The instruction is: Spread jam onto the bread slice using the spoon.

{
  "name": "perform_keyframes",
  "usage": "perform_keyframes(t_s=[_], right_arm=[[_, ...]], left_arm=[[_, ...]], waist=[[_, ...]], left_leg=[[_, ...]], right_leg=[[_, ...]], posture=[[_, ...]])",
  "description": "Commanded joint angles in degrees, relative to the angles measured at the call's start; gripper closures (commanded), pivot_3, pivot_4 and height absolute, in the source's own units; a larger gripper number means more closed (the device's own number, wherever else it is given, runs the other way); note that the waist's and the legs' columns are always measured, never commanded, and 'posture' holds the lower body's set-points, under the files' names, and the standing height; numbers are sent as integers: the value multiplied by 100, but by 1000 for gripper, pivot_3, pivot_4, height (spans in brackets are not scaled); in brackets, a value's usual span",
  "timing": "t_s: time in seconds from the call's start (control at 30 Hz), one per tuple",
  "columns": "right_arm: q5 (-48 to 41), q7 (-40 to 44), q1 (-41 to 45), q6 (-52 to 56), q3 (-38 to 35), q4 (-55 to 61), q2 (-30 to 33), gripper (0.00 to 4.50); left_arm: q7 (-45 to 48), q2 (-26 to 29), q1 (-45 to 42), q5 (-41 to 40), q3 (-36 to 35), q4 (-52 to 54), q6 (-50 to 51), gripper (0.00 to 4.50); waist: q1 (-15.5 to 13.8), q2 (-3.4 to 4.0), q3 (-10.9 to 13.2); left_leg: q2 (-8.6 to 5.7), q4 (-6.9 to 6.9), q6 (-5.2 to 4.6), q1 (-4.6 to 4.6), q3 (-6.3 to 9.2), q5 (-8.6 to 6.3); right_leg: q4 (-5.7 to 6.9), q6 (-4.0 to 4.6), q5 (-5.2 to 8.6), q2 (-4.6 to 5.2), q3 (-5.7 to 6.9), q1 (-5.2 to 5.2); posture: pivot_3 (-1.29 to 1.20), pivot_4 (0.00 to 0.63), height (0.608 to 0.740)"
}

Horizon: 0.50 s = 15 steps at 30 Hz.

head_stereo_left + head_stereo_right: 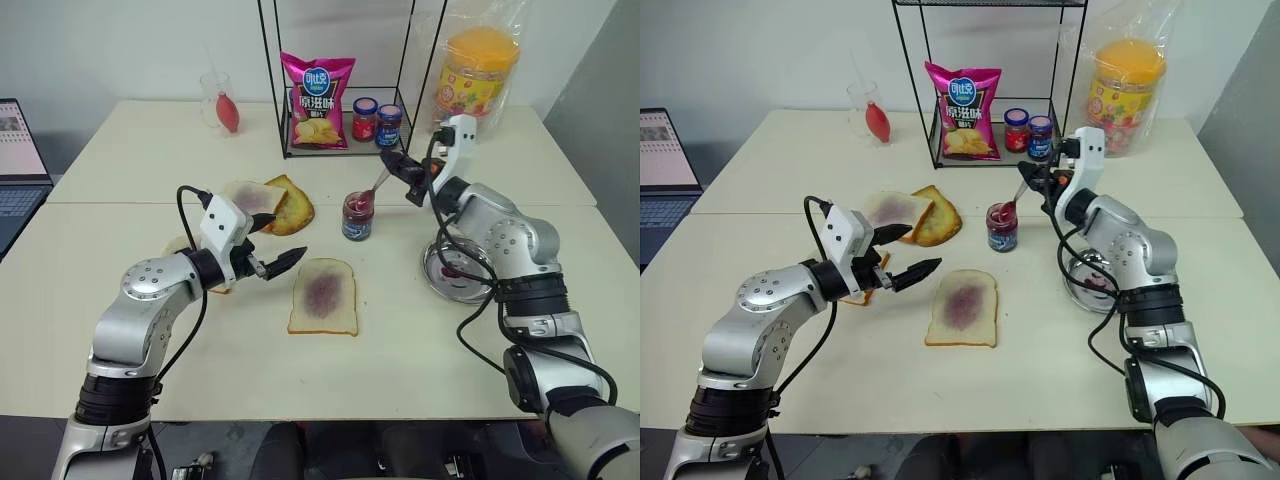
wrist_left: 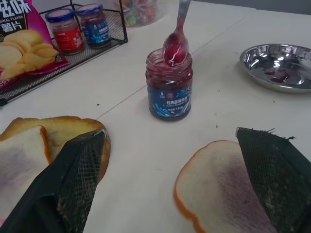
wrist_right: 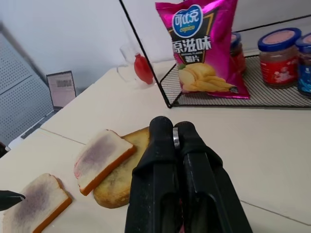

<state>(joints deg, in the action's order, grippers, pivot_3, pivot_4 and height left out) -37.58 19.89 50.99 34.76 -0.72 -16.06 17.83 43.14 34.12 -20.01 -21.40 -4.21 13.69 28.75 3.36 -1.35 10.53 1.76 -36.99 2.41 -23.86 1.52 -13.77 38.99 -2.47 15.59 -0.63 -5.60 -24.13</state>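
Showing one spoon (image 1: 377, 187), several jars.

Bread slice (image 1: 323, 297) lies near the table's (image 1: 120, 150) front edge; jam (image 1: 357, 216) stands behind it, spoon (image 1: 372, 192) in it.

The cream table (image 1: 420, 330) holds the bread slice (image 1: 323, 297), jam jar (image 1: 357, 217) and steel dish (image 1: 458, 271).

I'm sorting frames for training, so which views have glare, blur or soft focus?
Left wrist view: the left hand's near fingers are soft; the jam jar is sharp, and the steel dish shows bright reflections. Right wrist view: the right hand's shut fingers are slightly soft; the chip bag is glossy. Head views: even light, soft shadows under the bread slice.
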Motion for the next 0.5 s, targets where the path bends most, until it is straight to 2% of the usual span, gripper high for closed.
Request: perform_keyframes(t_s=[0.03, 0.2, 0.5], right_arm=[[688, 387, 287, -524, 330, -30, -65, 4483], [1946, 856, 237, -1363, 1208, -31, 40, 4483], [2790, 1007, 55, -1863, 1422, -354, -158, 4483]], left_arm=[[-30, 92, -73, -88, -112, 257, 47, 0], [-33, 94, -106, -97, -95, 253, 86, 0], [-34, 102, -107, -94, -64, 318, 117, 0]], waist=[[1, 0, 0], [4, 0, 0], [-2, 0, 0]], left_leg=[[0, 0, 0, 0, -1, 0], [-1, 0, 0, 0, 0, 0], [-2, -3, 1, 1, 1, 1]], right_leg=[[0, 0, 0, 0, -1, 0], [0, 0, 0, 0, 1, 0], [2, 2, -1, 2, 2, 1]], posture=[[0, 150, 740], [0, 150, 740], [0, 150, 740]])
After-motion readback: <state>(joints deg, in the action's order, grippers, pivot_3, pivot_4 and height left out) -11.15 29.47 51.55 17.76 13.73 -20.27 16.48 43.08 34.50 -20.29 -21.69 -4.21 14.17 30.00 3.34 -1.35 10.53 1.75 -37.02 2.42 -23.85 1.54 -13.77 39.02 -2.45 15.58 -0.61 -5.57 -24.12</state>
